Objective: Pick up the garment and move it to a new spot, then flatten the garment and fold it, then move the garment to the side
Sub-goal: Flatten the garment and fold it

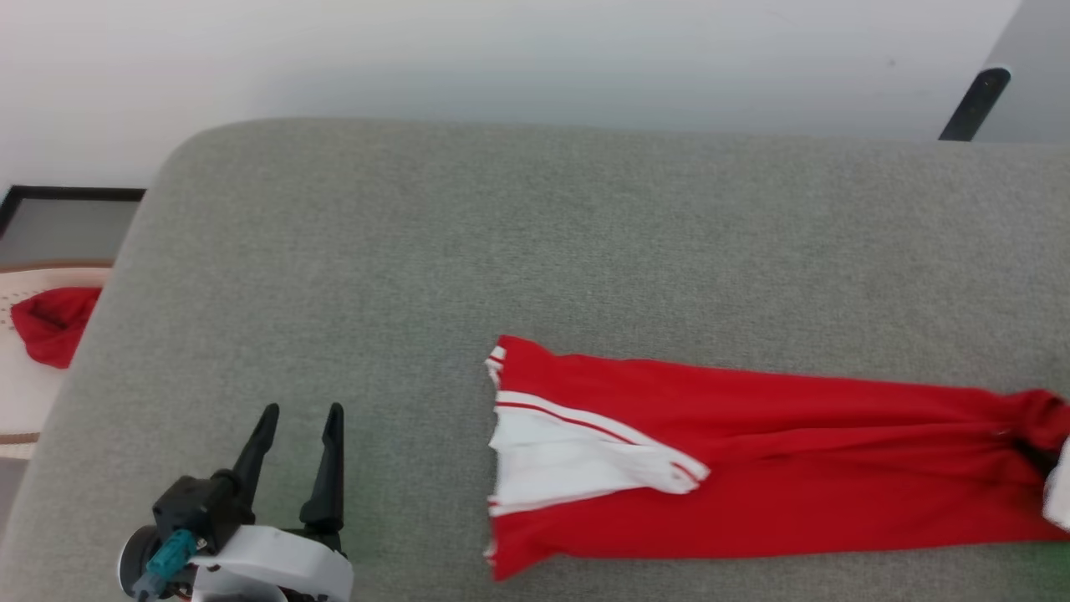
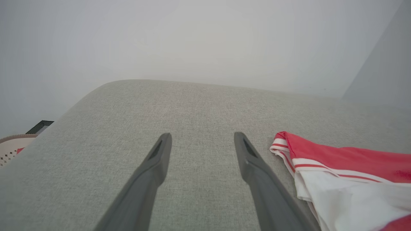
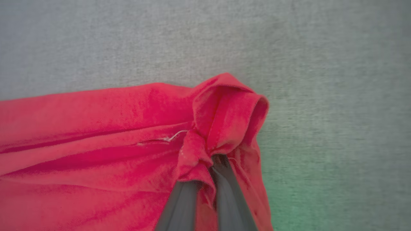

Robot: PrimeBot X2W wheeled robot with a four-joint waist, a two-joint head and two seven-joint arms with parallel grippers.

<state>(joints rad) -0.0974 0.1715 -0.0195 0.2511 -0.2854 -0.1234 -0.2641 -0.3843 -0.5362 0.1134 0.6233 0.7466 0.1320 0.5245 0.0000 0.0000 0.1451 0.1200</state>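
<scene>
The garment (image 1: 752,468), a red shirt with a white sleeve panel and striped trim, lies stretched in a long band across the grey cushion (image 1: 501,251). My right gripper (image 3: 208,160) is shut on the garment's (image 3: 128,144) bunched red end, where the fabric puckers around the fingertips; in the head view that pinch sits at the far right edge (image 1: 1041,447). My left gripper (image 1: 301,418) stands open at the lower left, fingers pointing away over bare cushion, well left of the garment's striped edge. In the left wrist view its fingers (image 2: 160,160) spread wide, with the garment (image 2: 346,173) just to their right.
A plain red cloth (image 1: 52,322) lies in a pale perforated basket (image 1: 21,393) beyond the cushion's left edge. A white wall runs behind the cushion, with a dark leg (image 1: 974,104) at the upper right. Bare cushion stretches above and left of the garment.
</scene>
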